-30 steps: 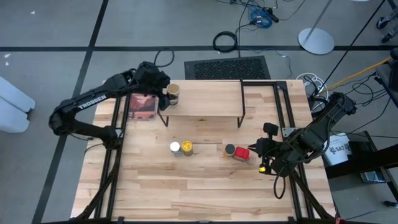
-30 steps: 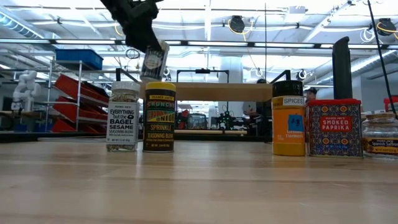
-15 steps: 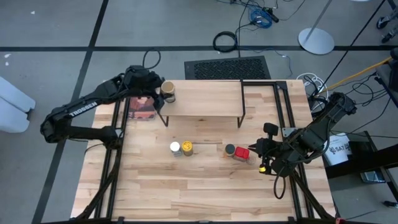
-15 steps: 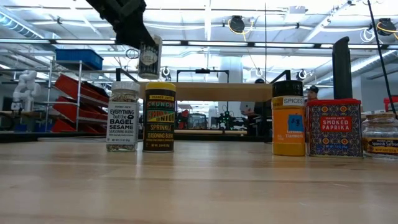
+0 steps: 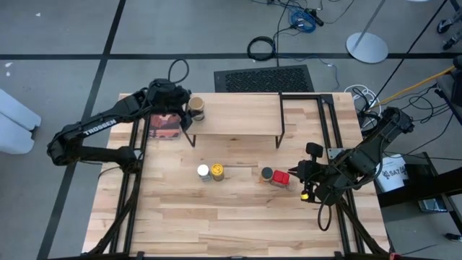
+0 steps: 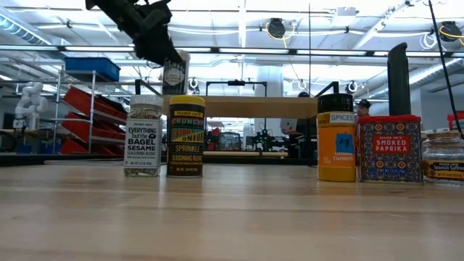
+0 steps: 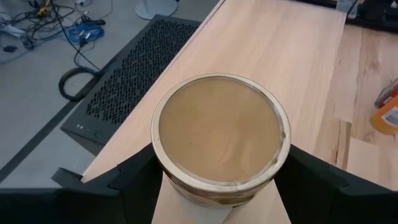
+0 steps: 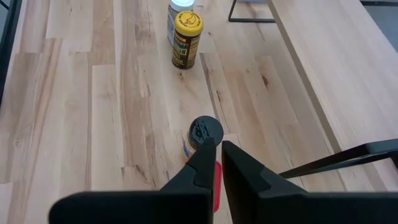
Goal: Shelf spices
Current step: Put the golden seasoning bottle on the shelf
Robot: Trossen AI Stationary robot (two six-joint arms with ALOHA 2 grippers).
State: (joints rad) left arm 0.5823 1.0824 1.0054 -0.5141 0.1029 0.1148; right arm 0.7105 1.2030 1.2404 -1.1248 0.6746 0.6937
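Note:
My left gripper (image 5: 189, 108) is shut on a tan-lidded spice jar (image 5: 195, 108) at the left end of the shelf (image 5: 238, 115), a light-wood plank on black legs. In the low view the jar (image 6: 175, 72) hangs just over the plank (image 6: 254, 106). White-lidded (image 5: 203, 171), yellow-lidded (image 5: 217, 172) and dark-lidded (image 5: 267, 174) jars and a red box (image 5: 280, 178) stand on the table in front of the shelf. My right gripper (image 5: 296, 175) hovers shut right of the red box, touching nothing. My left gripper pinches the tan jar's body just under the lid rim (image 7: 163, 182) between its two fingers (image 7: 134, 180), one on each side. The fingers come from the table's left, slanting down. The jar stands near upright; whether its base touches the plank I cannot tell.
A reddish framed picture (image 5: 166, 124) lies left of the shelf. A small jar (image 6: 442, 156) stands at the far right in the low view. Most of the plank lies bare right of the tan jar, as does the near half of the table (image 5: 238, 224).
My left gripper has carried the tan jar a little toward the shelf's left end and downward. The jar leaned a second ago and now stands closer to upright, lower over the plank.

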